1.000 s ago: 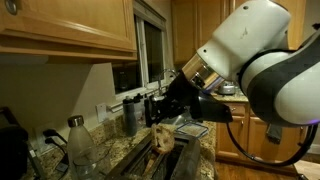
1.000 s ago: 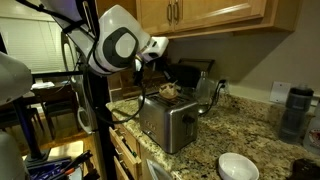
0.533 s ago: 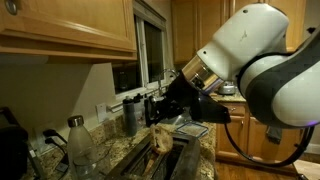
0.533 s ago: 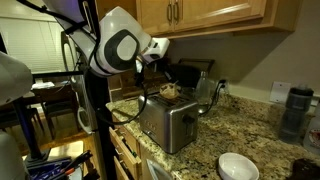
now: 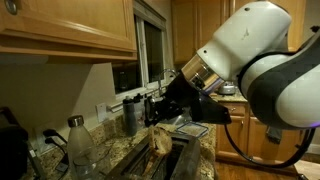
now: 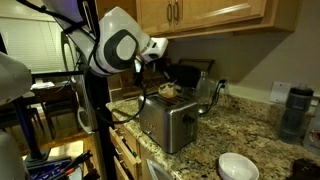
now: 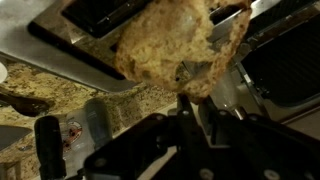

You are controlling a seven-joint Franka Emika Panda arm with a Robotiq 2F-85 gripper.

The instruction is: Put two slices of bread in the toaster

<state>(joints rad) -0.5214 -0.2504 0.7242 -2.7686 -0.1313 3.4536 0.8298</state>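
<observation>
Exterior view, arm (image 5: 255,60): you have it bent down over the counter (image 6: 250,140), so the load hangs above the slots.
toaster (image 6: 168,122): brushed steel, at the counter edge, slots facing up.
slice of bread (image 7: 170,45): held on edge at the toaster's top, probably so it drops straight in; you can't tell whether it has entered.
gripper (image 5: 159,127): clamped on the slice's upper edge.
writing: none readable.
</observation>
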